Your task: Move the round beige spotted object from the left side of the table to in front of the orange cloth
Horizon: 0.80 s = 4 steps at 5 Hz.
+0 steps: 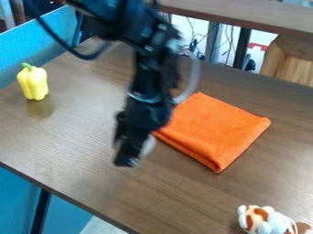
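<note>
One orange cloth (214, 130) lies beside your gripper (132, 153) near mid-frame, seemingly a positioning step, but whether its jaws are open can't be told, so check before moving.

We look from a single fixed camera set above the wooden tabletop (79, 151), facing down at a slant, near enough that its far edge runs across the top.
</note>
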{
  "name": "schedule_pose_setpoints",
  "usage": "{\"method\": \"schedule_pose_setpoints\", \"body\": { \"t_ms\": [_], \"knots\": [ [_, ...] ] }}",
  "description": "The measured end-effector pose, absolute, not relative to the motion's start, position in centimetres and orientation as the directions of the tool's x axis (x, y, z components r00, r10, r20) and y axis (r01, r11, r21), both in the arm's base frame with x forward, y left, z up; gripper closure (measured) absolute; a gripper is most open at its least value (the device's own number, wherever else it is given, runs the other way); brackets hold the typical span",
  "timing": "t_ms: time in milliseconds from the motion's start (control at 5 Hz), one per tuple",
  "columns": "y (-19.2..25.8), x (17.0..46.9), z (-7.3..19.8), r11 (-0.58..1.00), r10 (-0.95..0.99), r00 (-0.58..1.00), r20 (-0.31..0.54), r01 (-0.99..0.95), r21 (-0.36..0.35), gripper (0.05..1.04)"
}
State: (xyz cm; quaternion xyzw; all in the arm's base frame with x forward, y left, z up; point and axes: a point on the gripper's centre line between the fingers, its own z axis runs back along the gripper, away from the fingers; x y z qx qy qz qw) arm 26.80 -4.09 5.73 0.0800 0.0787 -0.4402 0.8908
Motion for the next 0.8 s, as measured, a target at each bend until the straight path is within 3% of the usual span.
{"method": "schedule_pose_setpoints", "body": {
  "t_ms": [400, 600, 800],
  "knots": [
    [-6.8, 26.2, 2.4, 0.569, -0.790, 0.536, -0.299, 0.822, -0.031, 0.506],
    [-6.9, 26.2, 1.9, 0.576, -0.782, 0.533, -0.323, 0.816, -0.046, 0.423],
    [-6.9, 25.8, 2.0, 0.619, -0.762, 0.565, -0.315, 0.778, -0.102, 0.146]
  ]
}}
